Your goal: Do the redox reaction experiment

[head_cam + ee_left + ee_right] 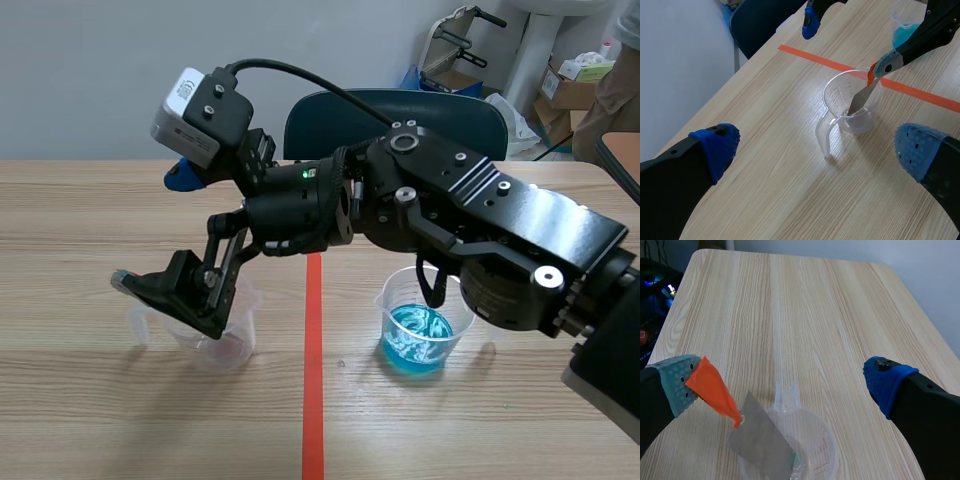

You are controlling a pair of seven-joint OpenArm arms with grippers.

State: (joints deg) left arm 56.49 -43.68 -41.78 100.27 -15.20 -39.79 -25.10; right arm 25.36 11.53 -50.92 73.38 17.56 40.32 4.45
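My right pincer (pixel 785 381) is hovering spread open over the clear beaker (pixel 829 100), one pad (pixel 677 382) touching the orange tab (pixel 715 390) of the metal strip (pixel 760 437) leaning inside it. My left pincer (pixel 817 150) is hovering near that beaker, apart too. I'm judging the strip placed; next I'm needing the blue-liquid beaker (pixel 417 335), well apart from it.

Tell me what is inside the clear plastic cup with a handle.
A thin grey metal sheet with an orange tab stands tilted inside the clear plastic cup. What lies under its lower end is covered.
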